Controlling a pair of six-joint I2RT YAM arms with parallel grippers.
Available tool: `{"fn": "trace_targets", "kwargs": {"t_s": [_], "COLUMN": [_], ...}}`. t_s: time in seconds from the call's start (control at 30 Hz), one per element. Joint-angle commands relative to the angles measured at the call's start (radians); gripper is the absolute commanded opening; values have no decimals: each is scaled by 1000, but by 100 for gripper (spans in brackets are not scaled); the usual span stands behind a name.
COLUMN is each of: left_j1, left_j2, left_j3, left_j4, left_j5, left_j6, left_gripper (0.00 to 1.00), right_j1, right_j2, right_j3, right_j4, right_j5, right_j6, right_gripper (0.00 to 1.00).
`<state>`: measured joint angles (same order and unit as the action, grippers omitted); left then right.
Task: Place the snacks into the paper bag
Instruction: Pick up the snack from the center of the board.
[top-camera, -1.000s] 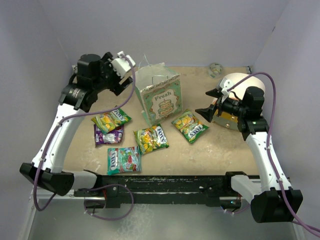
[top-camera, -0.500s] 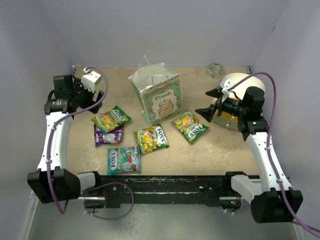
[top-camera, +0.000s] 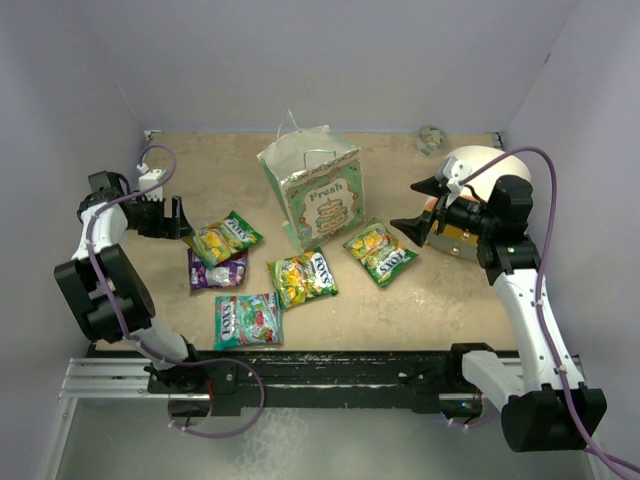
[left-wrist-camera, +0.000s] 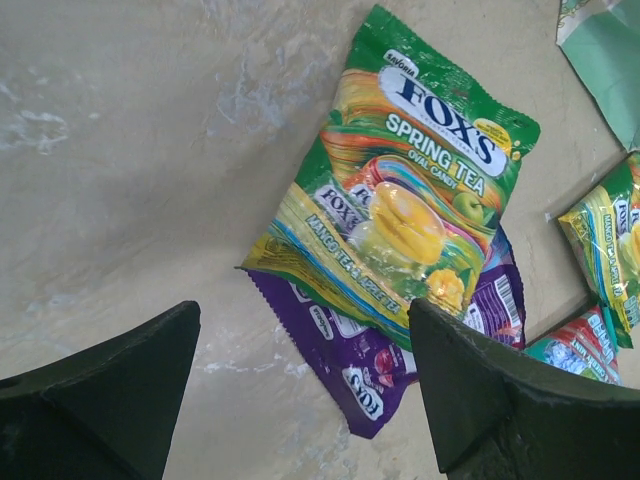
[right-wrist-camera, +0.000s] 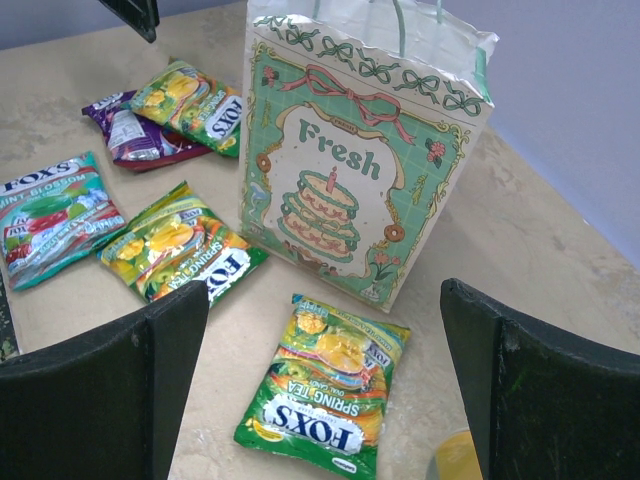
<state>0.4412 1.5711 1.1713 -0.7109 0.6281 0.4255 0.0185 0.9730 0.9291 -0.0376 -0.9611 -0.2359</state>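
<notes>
White arms (top-camera: 525, 300), black joints (top-camera: 100, 295), purple cables (top-camera: 547, 200)

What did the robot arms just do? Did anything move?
The left end effector swung away from the paper bag, out to the left and down beside the leftmost yellow-green packet. It is open and holds nothing. The right end effector, the bag and all the snacks stayed put.

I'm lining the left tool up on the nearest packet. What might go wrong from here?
The Spring Tea packet overlaps the purple packet, so the open left tool may pinch both or drag the lower one.
The paper bag stands unsupported; a bump during the drop might tip it.
The right tool sits close to the cream cylinder and may knock it.
</notes>
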Motion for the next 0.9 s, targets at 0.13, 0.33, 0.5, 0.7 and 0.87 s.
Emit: {"fn": "trace_targets", "kwargs": {"t_s": [0.13,0.33,0.5,0.7,0.87], "left_j1": [47,48,48,44,33], "left_j2": [226,355,410,433,448], "left_j3": [106,171,188,185,183], "left_j4": [7,-22,-65,-110,-130], "left_j5": [179,253,315,370,388], "left_j6": [-32,-41,-28,-4,12], "left_gripper": [88,88,83,76,68], "right_j1": [-4,-3,-3,-3,-3], "right_j2": [-7,17,26,27,27], "right_j3": [-2,-2,-3,-3,-4], "right_j4": [48,46,44,44,44], "right_j5": [-24,-15,-5,1,1], "right_j6": [15,11,8,6,5], "right_gripper": [100,100,100,100,100]}}
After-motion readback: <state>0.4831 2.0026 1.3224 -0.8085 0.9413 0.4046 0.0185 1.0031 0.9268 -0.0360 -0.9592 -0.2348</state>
